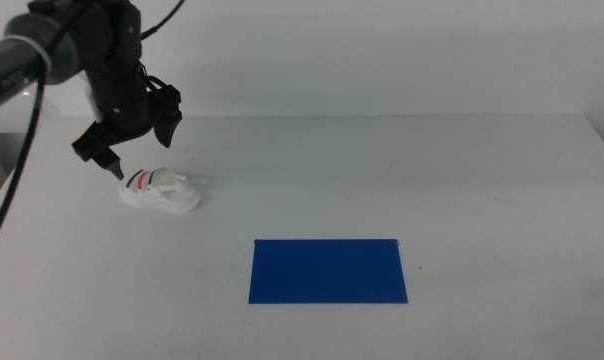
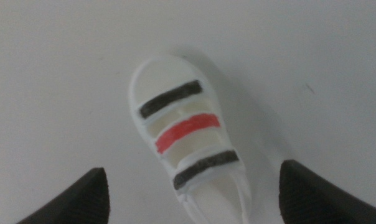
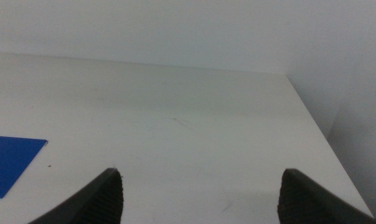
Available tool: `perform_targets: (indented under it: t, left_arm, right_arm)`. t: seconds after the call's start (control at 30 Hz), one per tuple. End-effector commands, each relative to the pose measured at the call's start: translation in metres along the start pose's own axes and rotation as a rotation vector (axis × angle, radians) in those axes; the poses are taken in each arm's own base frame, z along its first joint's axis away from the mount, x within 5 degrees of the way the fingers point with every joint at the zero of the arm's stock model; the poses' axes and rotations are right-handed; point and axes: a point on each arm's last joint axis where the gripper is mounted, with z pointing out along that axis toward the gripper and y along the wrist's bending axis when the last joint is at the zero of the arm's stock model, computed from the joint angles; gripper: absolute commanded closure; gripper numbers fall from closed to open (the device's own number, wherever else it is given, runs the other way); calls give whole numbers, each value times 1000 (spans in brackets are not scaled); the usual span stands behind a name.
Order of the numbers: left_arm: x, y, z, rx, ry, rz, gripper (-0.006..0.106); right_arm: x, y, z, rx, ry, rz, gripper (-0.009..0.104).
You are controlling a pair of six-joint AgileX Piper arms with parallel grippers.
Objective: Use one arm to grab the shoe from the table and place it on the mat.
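Observation:
The white shoe (image 1: 160,191) with black and red straps lies on the table (image 1: 382,180) at the left. My left gripper (image 1: 132,140) hangs just above its front end, open. In the left wrist view the shoe (image 2: 188,143) sits between the two spread jaws, untouched. The blue mat (image 1: 328,270) lies flat at the table's front centre, well to the right of the shoe. My right gripper (image 3: 200,196) is out of the middle view; its wrist view shows the jaws open over bare table, with a corner of the mat (image 3: 10,162) in sight.
The table's right edge (image 3: 319,124) shows in the right wrist view. A black cable (image 1: 12,190) hangs from the left arm at the far left.

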Motion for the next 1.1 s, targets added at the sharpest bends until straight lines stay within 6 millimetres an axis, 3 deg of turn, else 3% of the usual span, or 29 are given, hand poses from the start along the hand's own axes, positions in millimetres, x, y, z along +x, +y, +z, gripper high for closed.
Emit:
perform_targets:
  t: [0.0,0.3,0.77,0.93,1.07]
  left_arm:
    - [-7,-4,-39,65,-102,-122,7]
    - [-5,-7,-25,56,-101,-339,7]
    - [4,-20,26,69,-18,-364,8]
    - [5,-20,33,60,-10,-364,18]
    - [5,-20,33,60,-10,-364,38]
  right_arm:
    - [-6,-1,-2,10,-97,-17,31]
    - [-6,-1,-2,10,-97,-17,31]
    - [-6,-1,-2,10,-97,-17,31]
    - [-6,-1,-2,10,-97,-17,31]
    - [-6,-1,-2,10,-97,-17,31]
